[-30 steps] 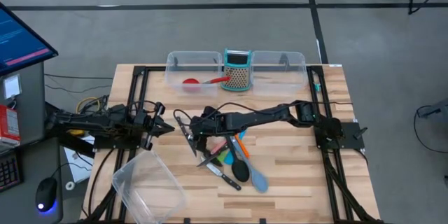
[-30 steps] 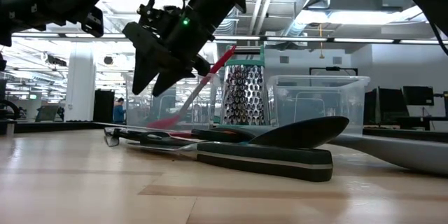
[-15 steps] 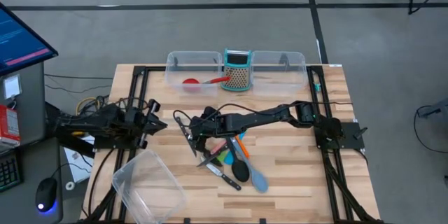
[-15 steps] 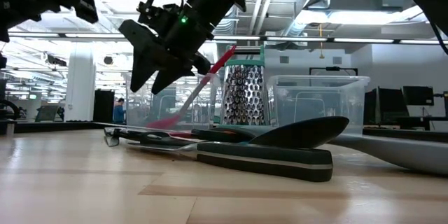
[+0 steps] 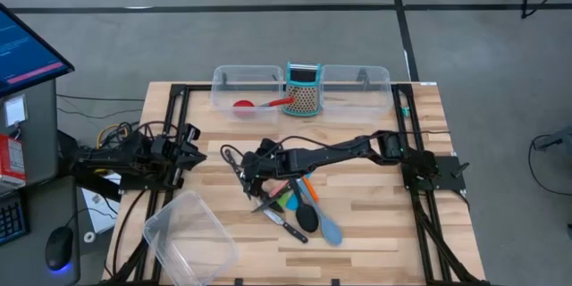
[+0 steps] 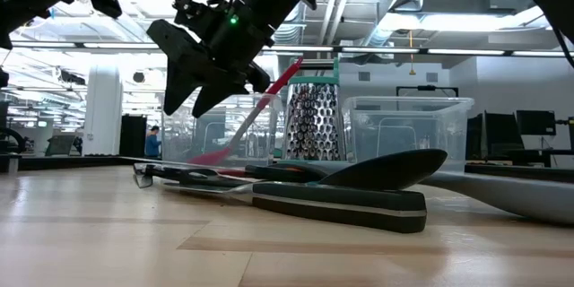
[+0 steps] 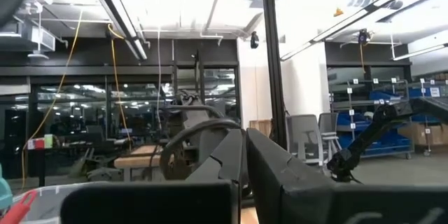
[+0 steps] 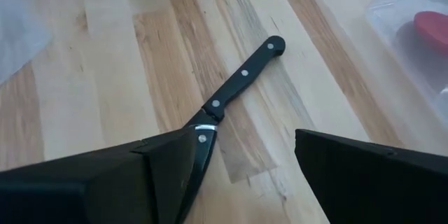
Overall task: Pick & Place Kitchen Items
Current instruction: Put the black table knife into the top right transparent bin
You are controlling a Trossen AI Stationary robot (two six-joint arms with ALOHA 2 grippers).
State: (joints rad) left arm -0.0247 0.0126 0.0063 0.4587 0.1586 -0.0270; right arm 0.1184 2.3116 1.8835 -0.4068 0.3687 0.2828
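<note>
Two arms work over the wooden table. On the left, the left gripper sits pulled back near the table's left edge, its fingers pressed together with nothing between them; a clear tub lies tilted at the near left corner, in front of it.

Toward the middle, the right gripper reaches across from the right side and hangs above a black-handled knife that lies flat on the wood. In the right wrist view the jaws stand wide apart, one finger over the end of the handle nearest the blade, and they hold nothing. In the low view the gripper is clearly raised off the table.

Just right of that knife lies the heap of utensils: a second knife, a green spatula, an orange spatula, a black spoon and a grey-blue spoon, overlapping one another.

At the far edge, a red spoon rests in the left clear bin. The teal-framed grater stands upright between that bin and the right bin.
</note>
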